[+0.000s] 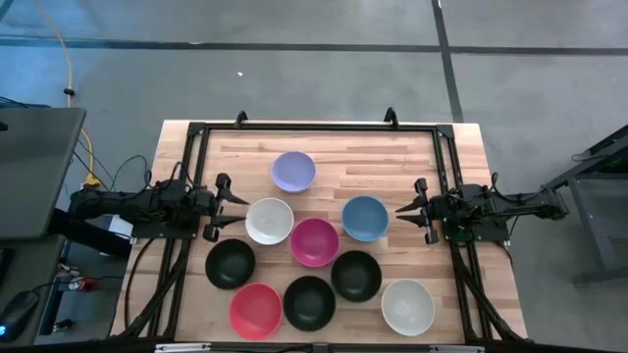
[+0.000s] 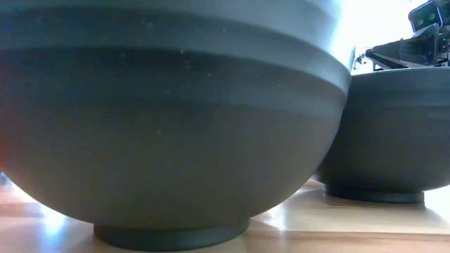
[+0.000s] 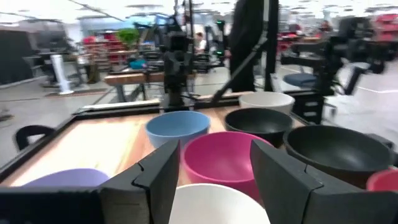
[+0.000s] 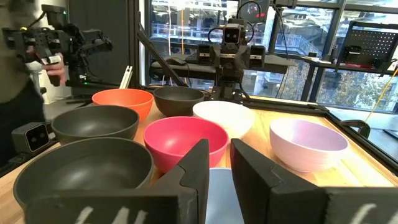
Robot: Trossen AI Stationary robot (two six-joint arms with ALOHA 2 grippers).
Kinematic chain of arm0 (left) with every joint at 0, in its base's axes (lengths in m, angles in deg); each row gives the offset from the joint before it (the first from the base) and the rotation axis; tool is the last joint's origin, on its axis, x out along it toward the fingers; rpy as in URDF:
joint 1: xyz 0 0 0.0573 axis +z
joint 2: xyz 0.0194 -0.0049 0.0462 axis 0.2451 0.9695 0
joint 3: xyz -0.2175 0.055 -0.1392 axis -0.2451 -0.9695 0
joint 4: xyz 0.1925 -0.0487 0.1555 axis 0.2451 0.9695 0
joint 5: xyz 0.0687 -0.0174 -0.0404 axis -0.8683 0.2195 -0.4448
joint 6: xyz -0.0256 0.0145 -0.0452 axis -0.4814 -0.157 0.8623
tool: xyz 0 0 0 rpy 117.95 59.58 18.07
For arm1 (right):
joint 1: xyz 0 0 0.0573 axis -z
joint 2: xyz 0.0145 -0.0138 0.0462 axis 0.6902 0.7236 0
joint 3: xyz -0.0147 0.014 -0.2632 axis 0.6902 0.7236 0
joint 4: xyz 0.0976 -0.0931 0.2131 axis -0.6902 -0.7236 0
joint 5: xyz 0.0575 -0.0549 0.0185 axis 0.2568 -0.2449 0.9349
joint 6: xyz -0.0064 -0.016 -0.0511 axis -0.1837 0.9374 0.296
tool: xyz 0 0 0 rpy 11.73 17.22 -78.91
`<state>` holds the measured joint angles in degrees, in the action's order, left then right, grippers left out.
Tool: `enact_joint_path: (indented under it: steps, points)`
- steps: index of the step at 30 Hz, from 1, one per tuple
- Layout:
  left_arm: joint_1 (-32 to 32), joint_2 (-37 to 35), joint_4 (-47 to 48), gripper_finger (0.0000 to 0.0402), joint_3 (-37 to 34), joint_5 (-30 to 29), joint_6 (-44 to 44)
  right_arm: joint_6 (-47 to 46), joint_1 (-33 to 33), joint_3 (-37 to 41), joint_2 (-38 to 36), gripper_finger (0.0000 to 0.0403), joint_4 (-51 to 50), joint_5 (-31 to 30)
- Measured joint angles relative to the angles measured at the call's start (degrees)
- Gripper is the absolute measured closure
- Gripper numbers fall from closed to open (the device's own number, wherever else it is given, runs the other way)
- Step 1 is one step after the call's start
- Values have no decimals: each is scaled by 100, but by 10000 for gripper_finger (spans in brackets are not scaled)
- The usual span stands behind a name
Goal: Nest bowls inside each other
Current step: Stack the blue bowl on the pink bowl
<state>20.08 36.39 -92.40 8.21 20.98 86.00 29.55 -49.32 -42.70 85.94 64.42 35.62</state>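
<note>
Nine bowls stand upright on their bases on the wooden table. In the high view: lavender bowl [image 1: 293, 171], white bowl [image 1: 270, 221], blue bowl [image 1: 365, 218], magenta bowl [image 1: 314, 241], black bowls [image 1: 231, 263] [image 1: 355, 276] [image 1: 309, 302], red bowl [image 1: 255, 310], second white bowl [image 1: 407, 306]. None sits inside another. My left gripper [image 1: 235, 206] [image 3: 214, 162] is about half open, level, just left of the first white bowl [image 3: 214, 205]. My right gripper [image 1: 400, 209] [image 4: 219, 155] is open by a narrow gap, level, just right of the blue bowl [image 4: 221, 193].
A black metal frame [image 1: 319, 128] borders the table's far edge and both sides. The low view is filled by two black bowls [image 2: 169, 126] [image 2: 394, 133]. A bare strip of wood [image 1: 373, 157] lies along the far side, right of the lavender bowl. A person [image 4: 25, 68] stands beyond the table.
</note>
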Motion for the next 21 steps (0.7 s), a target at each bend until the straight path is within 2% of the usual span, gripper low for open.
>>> enact_joint_path:
  steps: [12, 16, 21]
  points:
    - [4, 0, -72, 218, 2, -82, 1738, 3, 0, 2, 0, 344, 1, 0]
    - [2, 0, -447, 218, 0, -90, 2203, 418, 1, 2, 2, 344, 76, 2]
    - [2, 0, -1145, 218, 2, -97, 2524, -1192, 0, 1, -3, 344, 438, 4]
